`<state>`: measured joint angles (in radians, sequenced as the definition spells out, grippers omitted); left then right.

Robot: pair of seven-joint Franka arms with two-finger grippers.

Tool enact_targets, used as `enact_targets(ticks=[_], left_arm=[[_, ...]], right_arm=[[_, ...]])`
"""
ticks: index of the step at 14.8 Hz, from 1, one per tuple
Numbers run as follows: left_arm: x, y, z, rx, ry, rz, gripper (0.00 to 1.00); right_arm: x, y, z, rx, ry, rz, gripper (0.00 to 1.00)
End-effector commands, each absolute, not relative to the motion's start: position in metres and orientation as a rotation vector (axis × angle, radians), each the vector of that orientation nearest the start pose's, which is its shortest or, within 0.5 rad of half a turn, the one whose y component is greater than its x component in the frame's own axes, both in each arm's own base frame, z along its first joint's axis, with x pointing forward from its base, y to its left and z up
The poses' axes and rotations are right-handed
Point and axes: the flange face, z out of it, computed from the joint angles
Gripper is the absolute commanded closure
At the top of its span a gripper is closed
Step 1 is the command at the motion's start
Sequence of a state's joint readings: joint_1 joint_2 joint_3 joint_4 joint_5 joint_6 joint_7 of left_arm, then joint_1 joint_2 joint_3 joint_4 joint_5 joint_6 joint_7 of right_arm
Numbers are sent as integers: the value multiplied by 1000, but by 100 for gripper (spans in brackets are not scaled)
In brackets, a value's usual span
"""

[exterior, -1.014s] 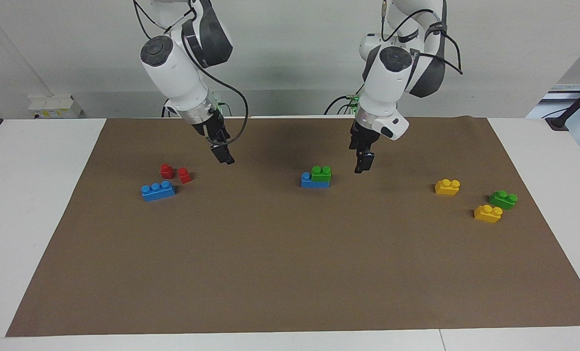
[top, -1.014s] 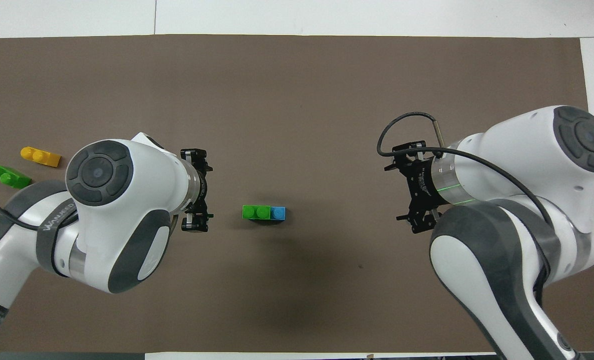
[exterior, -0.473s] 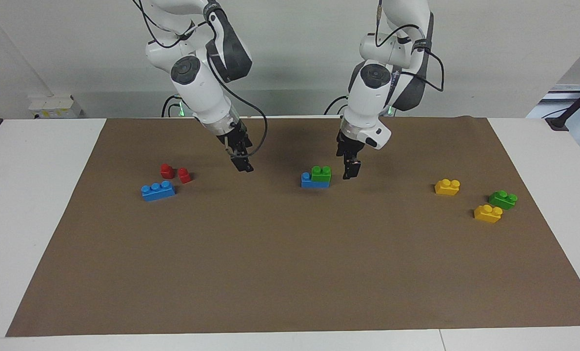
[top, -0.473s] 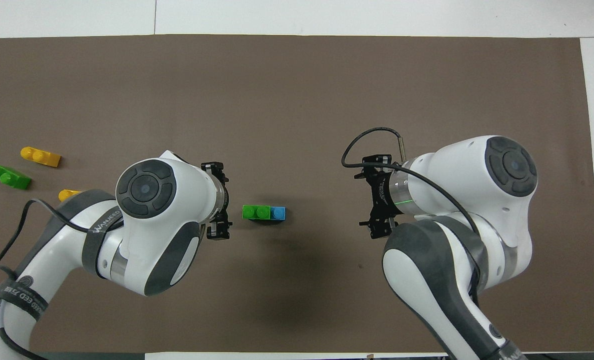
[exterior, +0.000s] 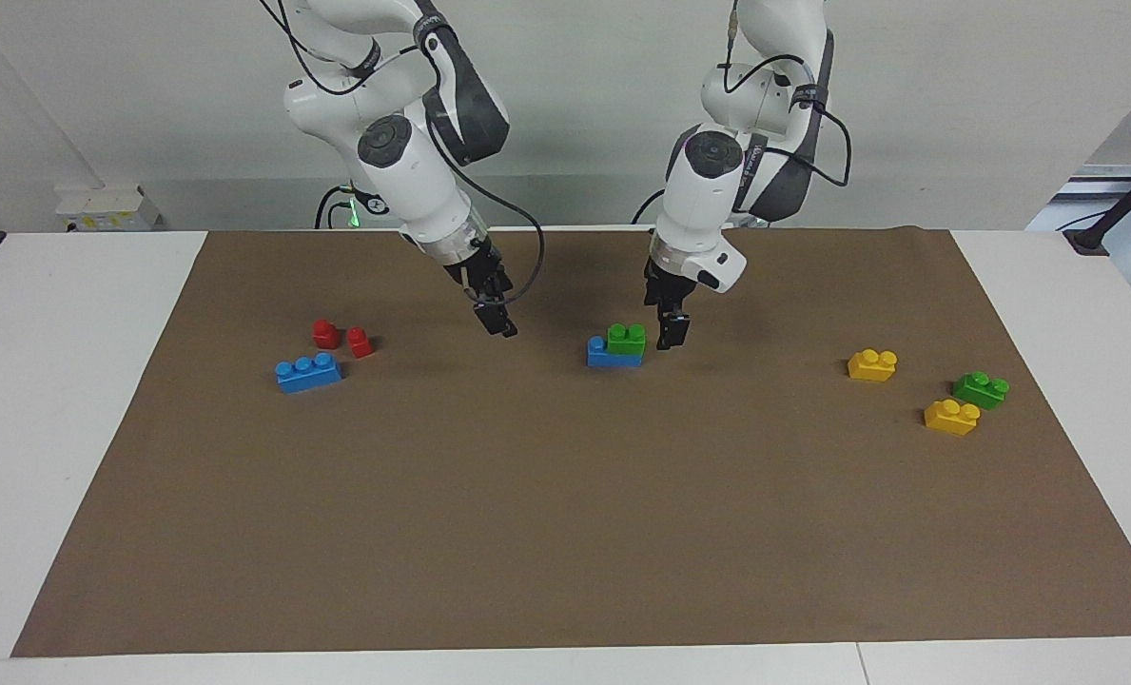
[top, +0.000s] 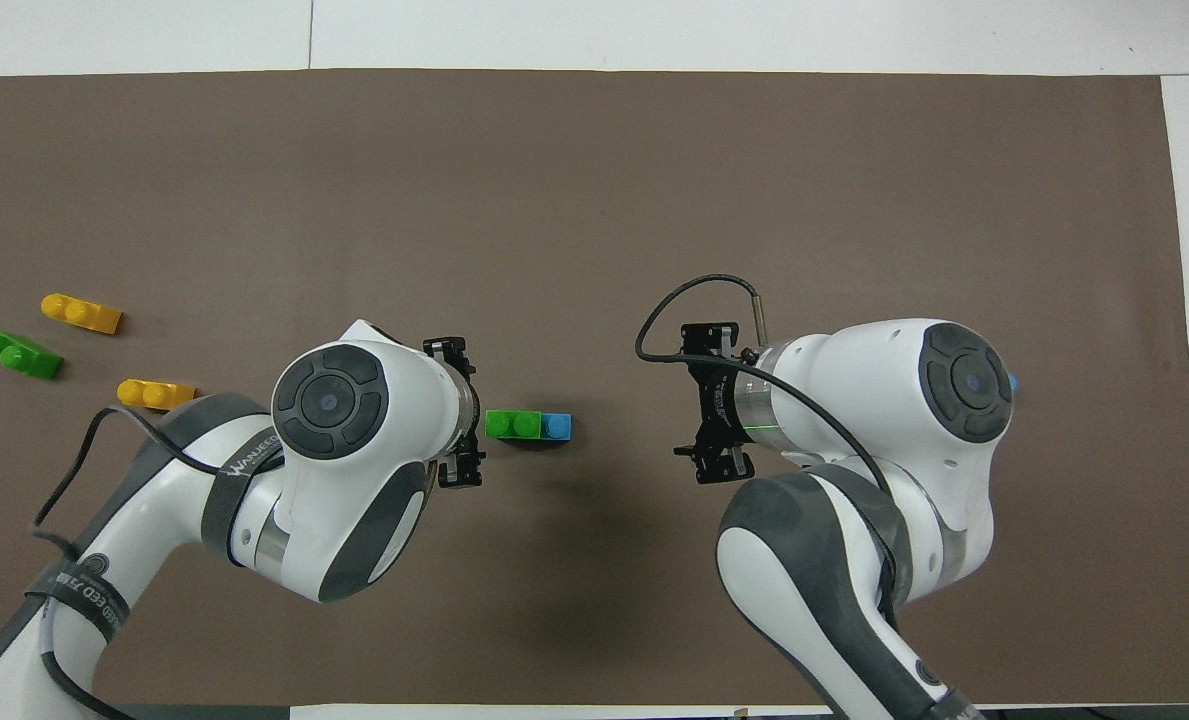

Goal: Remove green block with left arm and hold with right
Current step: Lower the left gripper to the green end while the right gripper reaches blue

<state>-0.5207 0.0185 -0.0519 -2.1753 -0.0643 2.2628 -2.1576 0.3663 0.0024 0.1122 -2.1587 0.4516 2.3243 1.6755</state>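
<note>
The green block (exterior: pixel 627 340) sits on one end of a blue brick (exterior: pixel 601 355) in the middle of the brown mat; the pair also shows in the overhead view (top: pixel 512 424). My left gripper (exterior: pixel 670 334) hangs well above the table, a little to the side of the green block, on the side toward the left arm's end of the table, and does not clearly touch it. My right gripper (exterior: pixel 498 322) hangs high over the bare mat, a short way from the blue brick's free end toward the right arm's end. Neither gripper holds anything.
Two red pieces (exterior: pixel 341 337) and a blue three-stud brick (exterior: pixel 308 372) lie toward the right arm's end. Two yellow bricks (exterior: pixel 872 364) (exterior: pixel 951 417) and a darker green brick (exterior: pixel 981 389) lie toward the left arm's end.
Both grippers have moved inward toward the stacked pair. The left gripper has come down nearer the green block, but is still well above it. The bricks have not moved.
</note>
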Motion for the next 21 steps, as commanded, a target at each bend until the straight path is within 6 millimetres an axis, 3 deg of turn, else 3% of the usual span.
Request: enact_targets(ticks=[1, 18, 21], left_arm=[[455, -302, 376, 2049, 2239, -62, 0], [442, -314, 351, 2064, 2240, -65, 0], [443, -316, 350, 2045, 2239, -60, 0]], right_arm=[[485, 271, 400, -2081, 1867, 336, 0], [459, 317, 357, -1977, 1867, 357, 0], [454, 329, 339, -2018, 1834, 337, 0]])
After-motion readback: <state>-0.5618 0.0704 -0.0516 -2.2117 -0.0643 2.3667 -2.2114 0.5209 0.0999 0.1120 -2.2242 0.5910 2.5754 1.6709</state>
